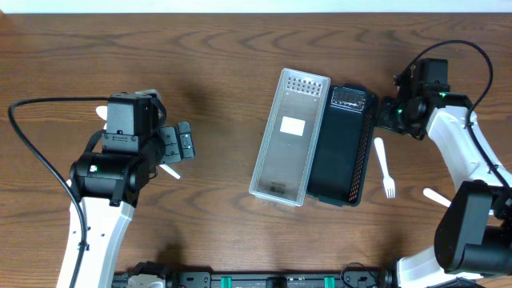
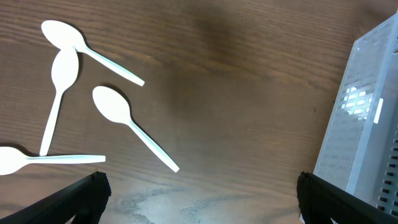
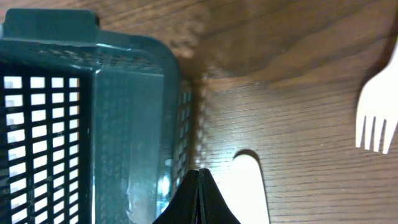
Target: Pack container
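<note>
A clear perforated container point(image 1: 290, 136) lies mid-table with a dark container point(image 1: 342, 146) against its right side. My left gripper point(image 2: 199, 208) is open and empty, above bare table between the clear container point(image 2: 367, 124) and several white spoons point(image 2: 134, 127). My right gripper point(image 3: 199, 196) is shut on nothing, its tips at the dark container's point(image 3: 87, 112) right wall, beside the rounded handle end of a white fork point(image 3: 249, 186). In the overhead view the right gripper point(image 1: 390, 112) sits at the dark container's upper right edge, above the fork point(image 1: 384, 166).
Another white utensil point(image 1: 436, 197) lies by the right arm's base. The tines of a second fork point(image 3: 376, 124) show at the right of the right wrist view. The left arm hides most of the spoons in the overhead view; a few pieces show.
</note>
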